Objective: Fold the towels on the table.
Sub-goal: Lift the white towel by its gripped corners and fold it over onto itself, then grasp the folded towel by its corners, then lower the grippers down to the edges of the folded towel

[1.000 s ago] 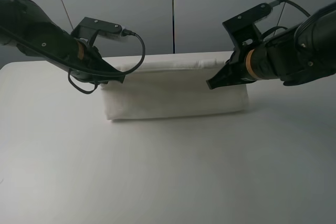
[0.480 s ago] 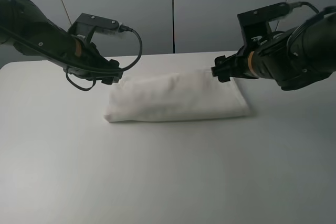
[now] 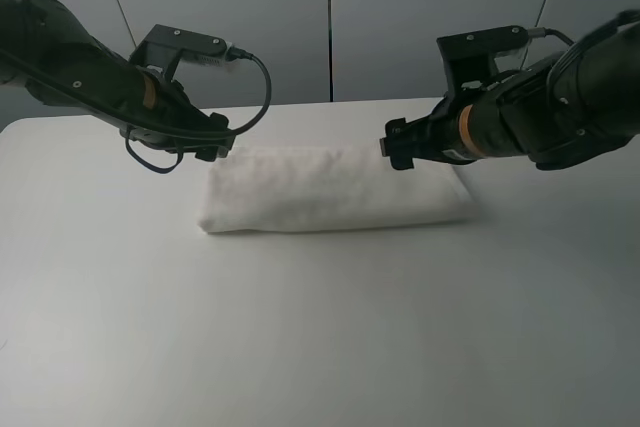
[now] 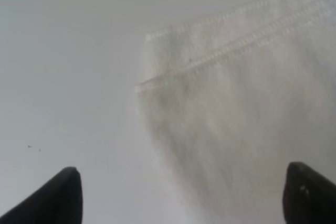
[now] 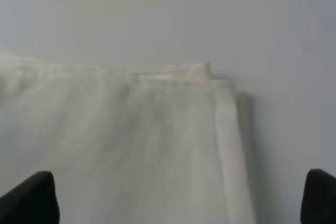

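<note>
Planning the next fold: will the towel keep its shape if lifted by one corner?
Probably not: the towel looks soft and puffy, so it would likely sag. Its loose stacked layers at the corner could slide apart.

Both wrist views are blurry, the towel runs off their edges, and only dark fingertips peek in.

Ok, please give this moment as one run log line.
off-white terry towel: folded, lying on matte white table | left gripper: open, above towel's far-left corner | right gripper: open, near far-right corner
</note>
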You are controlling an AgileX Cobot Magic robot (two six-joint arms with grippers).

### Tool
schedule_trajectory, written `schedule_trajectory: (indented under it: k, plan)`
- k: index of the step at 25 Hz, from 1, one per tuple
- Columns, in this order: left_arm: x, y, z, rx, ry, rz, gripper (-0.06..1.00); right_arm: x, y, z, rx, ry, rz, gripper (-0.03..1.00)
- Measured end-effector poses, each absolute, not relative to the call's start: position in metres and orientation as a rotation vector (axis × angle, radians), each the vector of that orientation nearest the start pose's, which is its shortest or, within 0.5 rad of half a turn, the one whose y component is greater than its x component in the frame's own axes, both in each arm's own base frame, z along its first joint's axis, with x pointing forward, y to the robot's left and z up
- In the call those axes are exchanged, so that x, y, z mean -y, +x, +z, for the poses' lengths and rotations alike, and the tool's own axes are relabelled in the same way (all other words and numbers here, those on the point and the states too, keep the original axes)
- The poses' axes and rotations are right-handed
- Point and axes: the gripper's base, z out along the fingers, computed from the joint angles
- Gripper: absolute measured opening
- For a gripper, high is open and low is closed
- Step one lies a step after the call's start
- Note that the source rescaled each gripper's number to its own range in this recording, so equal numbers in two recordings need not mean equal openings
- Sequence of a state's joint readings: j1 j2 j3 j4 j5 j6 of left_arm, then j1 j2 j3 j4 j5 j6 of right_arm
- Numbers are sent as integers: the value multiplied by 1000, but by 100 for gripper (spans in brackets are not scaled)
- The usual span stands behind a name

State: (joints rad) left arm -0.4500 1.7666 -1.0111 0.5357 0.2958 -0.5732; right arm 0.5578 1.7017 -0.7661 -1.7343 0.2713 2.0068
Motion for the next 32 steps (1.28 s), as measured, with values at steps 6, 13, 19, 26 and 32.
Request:
schedule_trajectory:
  k: [6,13,19,26,32]
  plan:
    - [132,333,182,-2539,360,40,99,-144,306,178,-2377,-135,456,100]
    - [112,350,177,-2701,315,-67,99,-146,311,186,-2364,-160,520,100]
    - [116,363,172,-2787,397,-72,100,-146,311,187,-2359,-183,508,100]
    - [123,385,177,-2809,439,-67,100,-142,315,187,-2326,-245,402,100]
    - [127,398,164,-2899,453,-48,100,-136,318,188,-2311,-224,339,100]
